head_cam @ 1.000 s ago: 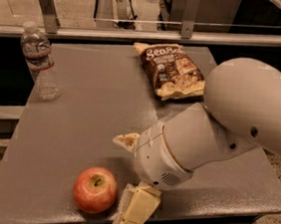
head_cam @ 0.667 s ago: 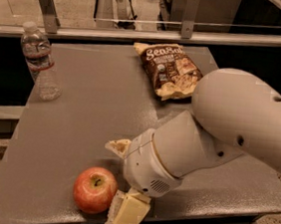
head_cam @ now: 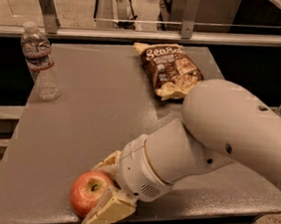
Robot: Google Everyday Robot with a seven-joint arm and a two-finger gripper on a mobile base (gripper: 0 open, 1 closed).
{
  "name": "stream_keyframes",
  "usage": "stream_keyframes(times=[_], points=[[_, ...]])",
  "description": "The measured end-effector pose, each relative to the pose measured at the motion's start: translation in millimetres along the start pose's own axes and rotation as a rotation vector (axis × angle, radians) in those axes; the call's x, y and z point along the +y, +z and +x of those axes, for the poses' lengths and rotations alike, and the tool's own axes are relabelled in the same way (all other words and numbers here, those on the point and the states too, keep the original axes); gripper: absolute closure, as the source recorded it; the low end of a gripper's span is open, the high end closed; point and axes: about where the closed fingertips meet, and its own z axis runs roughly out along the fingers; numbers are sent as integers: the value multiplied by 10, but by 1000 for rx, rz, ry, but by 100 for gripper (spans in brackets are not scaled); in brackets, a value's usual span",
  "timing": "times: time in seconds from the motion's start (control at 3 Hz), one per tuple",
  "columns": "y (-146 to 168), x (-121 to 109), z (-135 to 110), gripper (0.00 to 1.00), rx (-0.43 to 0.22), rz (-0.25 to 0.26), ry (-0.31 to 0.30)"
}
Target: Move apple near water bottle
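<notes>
Gripper (head_cam: pixel 93 195) straddles the apple (head_cam: pixel 87 192), fingers spread, seemingly unclamped; grasping step. Next: close, lift, carry to the water bottle (head_cam: pixel 40 61).

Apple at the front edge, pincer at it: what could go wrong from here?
The apple sits close to the table's front edge with the pincer right at it; a nudge might roll it off. The water bottle stands upright by the far left edge; a fast arrival could topple it. The arm passes close to the chip bag and might drag it.
</notes>
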Motion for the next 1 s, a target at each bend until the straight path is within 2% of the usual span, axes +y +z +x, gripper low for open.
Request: stream_keyframes(times=[0.33, 0.67, 1.0], points=[[-31, -65, -13, 64, -10, 20, 20], [-259, -253, 18, 87, -26, 84, 50], [-686, -494, 108, 100, -19, 177, 63]])
